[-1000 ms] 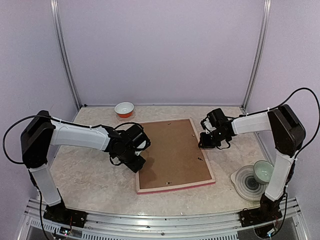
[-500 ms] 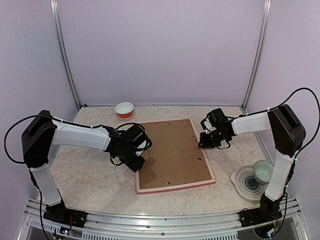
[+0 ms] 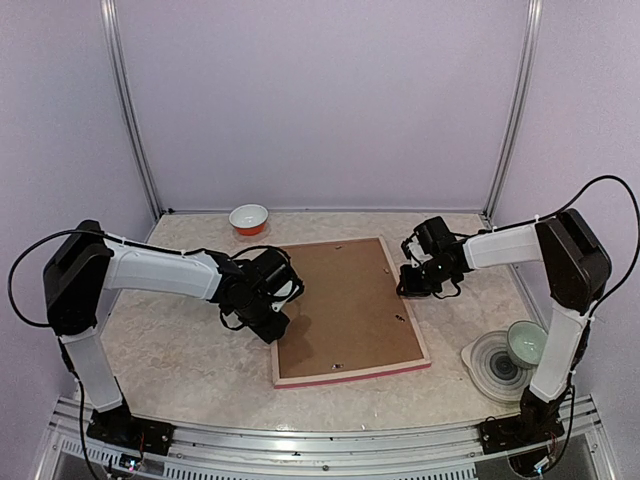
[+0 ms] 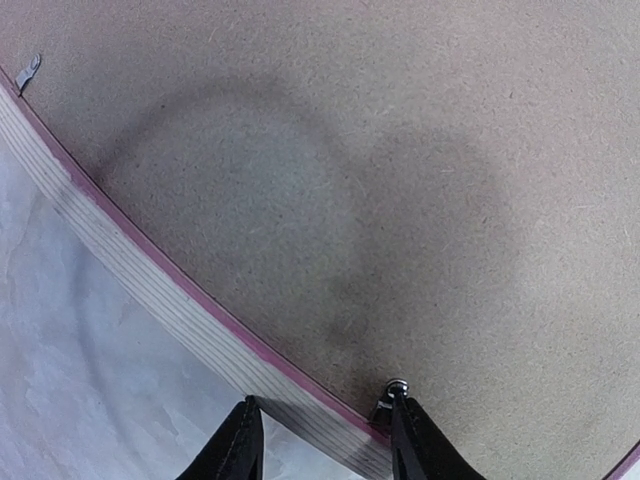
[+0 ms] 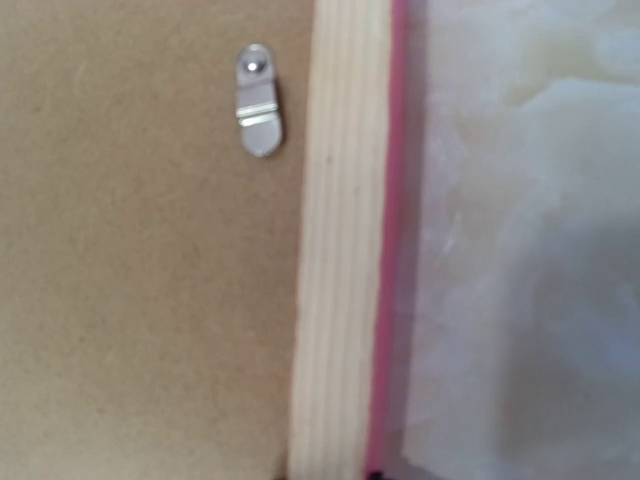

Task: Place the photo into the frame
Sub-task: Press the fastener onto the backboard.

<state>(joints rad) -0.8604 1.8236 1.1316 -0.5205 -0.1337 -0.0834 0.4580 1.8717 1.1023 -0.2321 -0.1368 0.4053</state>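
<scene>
The frame [image 3: 350,377] lies face down on the table, its pale back rail up and a pink edge showing. A brown backing board [image 3: 345,300] fills it. The photo is hidden. My left gripper [image 3: 277,322] is at the frame's left rail. In the left wrist view it [image 4: 328,435] is open and straddles the rail [image 4: 150,290], its right fingertip by a small metal clip [image 4: 386,398]. My right gripper [image 3: 412,285] is low over the right rail [image 5: 340,250], near a metal turn clip [image 5: 258,100]. Only dark slivers of its fingers show.
A white and orange bowl [image 3: 249,218] stands at the back, left of centre. A pale bowl [image 3: 527,342] sits on a round plate [image 3: 490,368] at the front right, beside the right arm. Another clip [image 4: 27,72] sits further along the left rail.
My left gripper has closed slightly at the frame's left rail. The right arm and the frame have not moved.
</scene>
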